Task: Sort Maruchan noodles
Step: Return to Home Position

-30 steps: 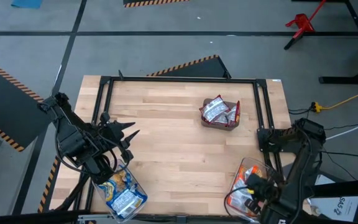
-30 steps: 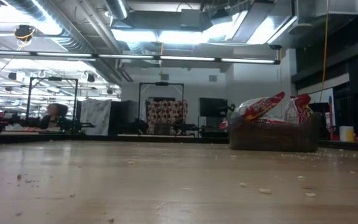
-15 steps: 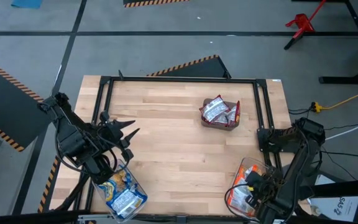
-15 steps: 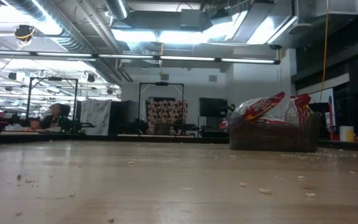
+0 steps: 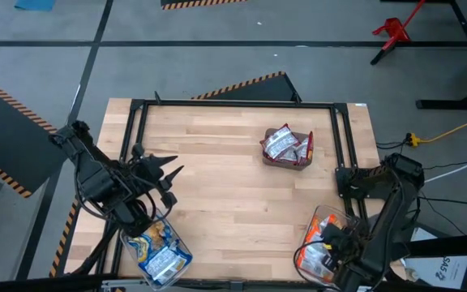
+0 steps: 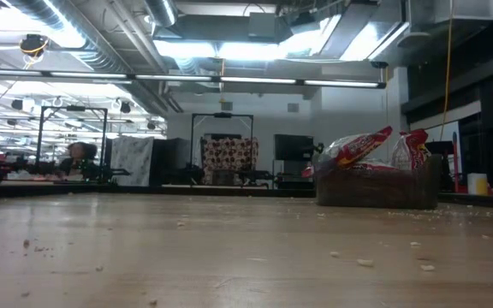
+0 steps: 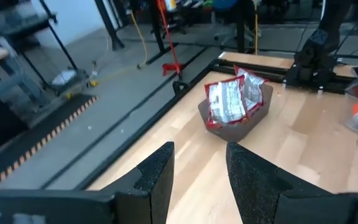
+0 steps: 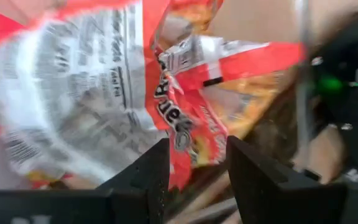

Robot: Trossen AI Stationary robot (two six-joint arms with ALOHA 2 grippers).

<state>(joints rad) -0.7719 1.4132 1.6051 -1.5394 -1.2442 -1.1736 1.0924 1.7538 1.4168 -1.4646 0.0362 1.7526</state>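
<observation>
Since returning home is judged the step in hand, the right jaws, being held spread over the orange packets (image 5: 314, 258) in the lower-right bin (image 5: 331, 212), are best being raised straight up, clear of its wall. Left jaws are being held spread and empty at middle left. Blue packets (image 5: 159, 261) are being kept in the lower-left bin (image 5: 183, 247), red packets (image 5: 282, 144) in the brown box (image 5: 289, 165) at upper centre.

Industrial lab: exposed ceiling ducts (image 6: 92, 30), hazard-striped concrete floor (image 5: 217, 61)
</observation>
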